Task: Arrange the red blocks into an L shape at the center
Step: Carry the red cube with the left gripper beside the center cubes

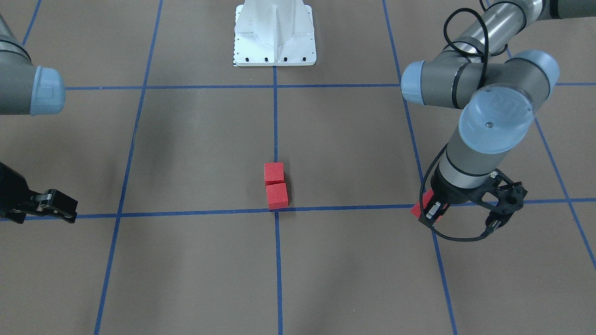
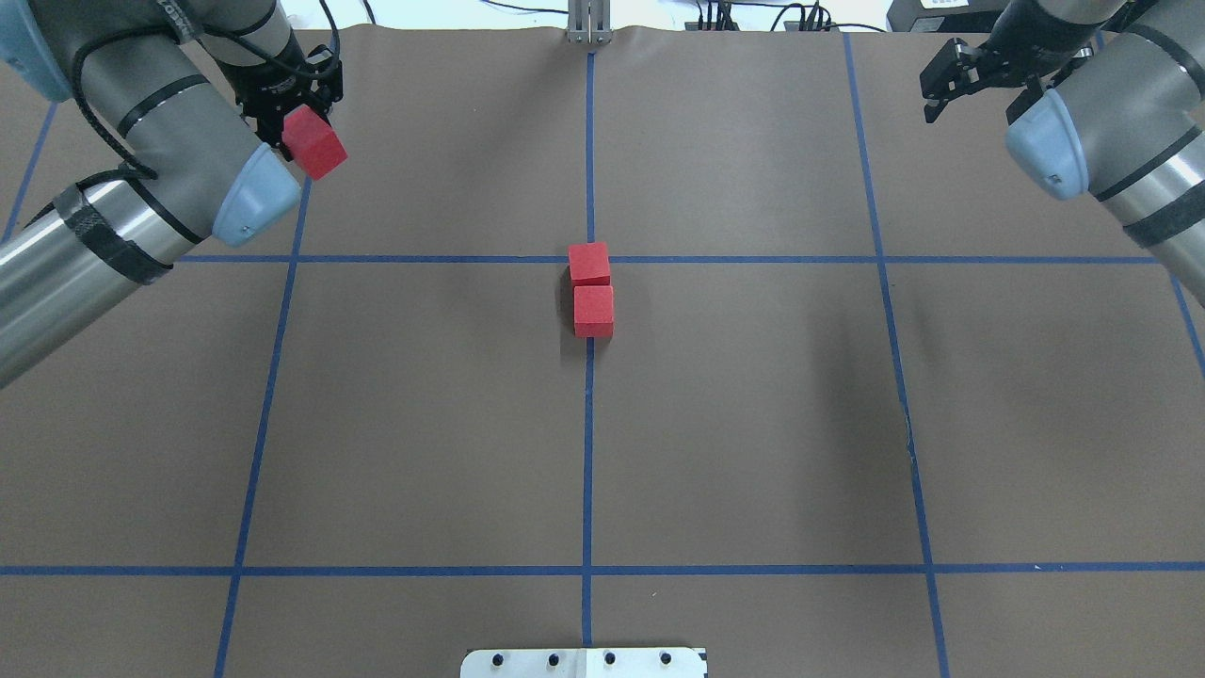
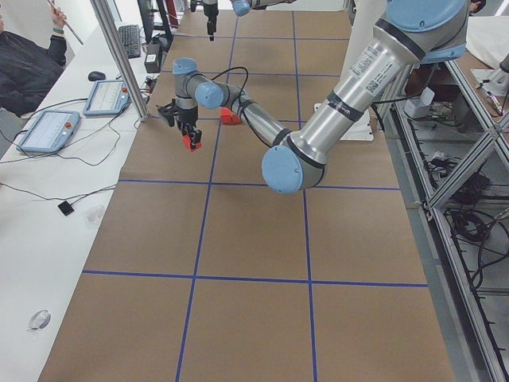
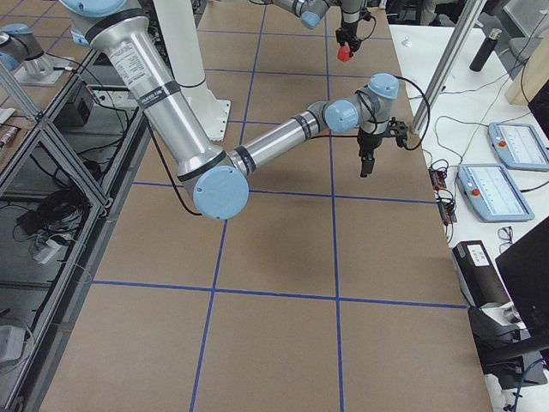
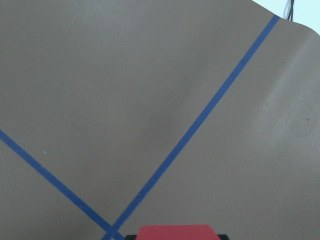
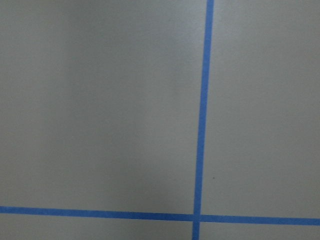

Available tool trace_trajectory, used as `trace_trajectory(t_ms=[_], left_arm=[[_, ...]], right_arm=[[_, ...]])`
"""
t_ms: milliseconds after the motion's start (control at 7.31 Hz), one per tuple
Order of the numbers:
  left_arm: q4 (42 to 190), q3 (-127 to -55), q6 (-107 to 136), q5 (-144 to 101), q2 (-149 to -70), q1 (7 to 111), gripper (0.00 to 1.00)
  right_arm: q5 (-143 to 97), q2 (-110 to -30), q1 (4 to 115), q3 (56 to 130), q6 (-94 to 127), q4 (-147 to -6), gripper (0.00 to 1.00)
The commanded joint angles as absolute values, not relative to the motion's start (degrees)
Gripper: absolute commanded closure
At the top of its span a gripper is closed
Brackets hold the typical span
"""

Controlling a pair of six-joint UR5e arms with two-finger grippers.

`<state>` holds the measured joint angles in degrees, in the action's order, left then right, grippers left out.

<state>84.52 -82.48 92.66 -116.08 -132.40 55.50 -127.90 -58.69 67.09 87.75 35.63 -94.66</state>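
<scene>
Block pair (image 2: 593, 311) | axis along tape (image 2: 589, 424) | third block (image 2: 318, 143) skewed, left claw (image 2: 294, 127)

Left arm stretched forward, wrist vertical, left gripper (image 2: 299, 127) clamped on red block (image 2: 316, 143), raised. Right arm stretched forward, right gripper (image 4: 365, 165) pointing down, jaw spacing unclear.

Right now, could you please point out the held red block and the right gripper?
held red block (image 2: 315, 141): overhead view, its upper face.
right gripper (image 2: 970, 105): overhead view, midway between its fingertips.
</scene>
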Motion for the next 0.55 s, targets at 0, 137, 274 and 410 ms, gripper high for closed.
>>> trace_trajectory(t_ms=[0,137,274,410], left_arm=[[84.28,-80.51,113.19,-116.98,-135.35,53.01,1.00],[84.64,-80.25,121.99,-116.72,-136.05,49.60,1.00],[84.46,-79.98,128.95,-116.54,-137.36,47.22,1.00],[84.64,-78.59,135.72,-116.54,-139.29,44.50,1.00]], right_arm=[[-131.02,-60.02,70.74,87.89,34.64,-94.66,0.01],[-132.00,-60.20,71.97,87.80,27.84,-94.75,0.01],[-133.93,-61.08,73.11,87.89,23.60,-94.57,0.01],[-137.77,-63.09,73.65,87.80,19.81,-94.48,0.01]])
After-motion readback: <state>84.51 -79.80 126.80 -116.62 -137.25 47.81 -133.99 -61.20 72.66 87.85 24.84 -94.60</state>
